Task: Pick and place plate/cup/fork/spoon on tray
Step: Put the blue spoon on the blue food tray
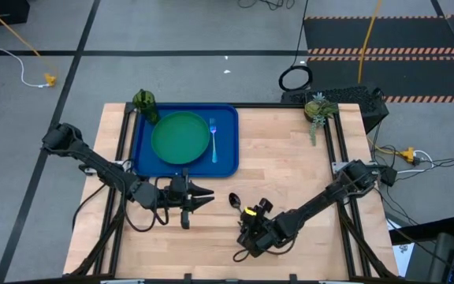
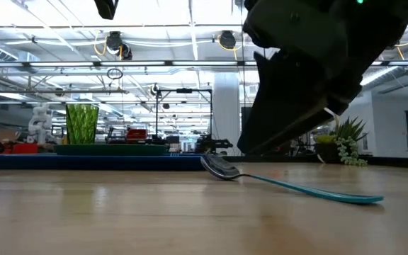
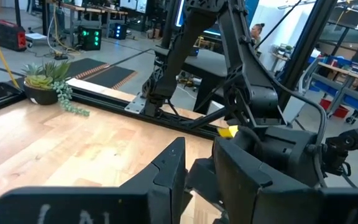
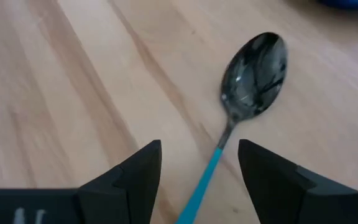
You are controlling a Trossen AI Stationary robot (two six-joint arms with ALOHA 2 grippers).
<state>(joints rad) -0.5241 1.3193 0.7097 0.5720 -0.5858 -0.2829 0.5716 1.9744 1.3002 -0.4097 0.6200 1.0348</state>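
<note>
Wooden table (image 1: 290, 158): blue tray (image 1: 225, 162) with plate (image 1: 180, 137), fork (image 1: 213, 139), cup (image 1: 145, 102).

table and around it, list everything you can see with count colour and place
tray: 1, bright blue, far left part of the table
plate: 1, green, on the tray
fork: 1, light blue handle, on the tray beside the plate
cup: 1, olive green, far left corner of the tray
spoon: 1, dark bowl and light blue handle, on bare wood near the table's middle
potted plant: 1, green, far right of the table
table: 1, light wood
left gripper: 1, dark, just in front of the tray's near edge, holds nothing
right gripper: 1, dark, open, fingers either side of the spoon's handle, above it
</note>
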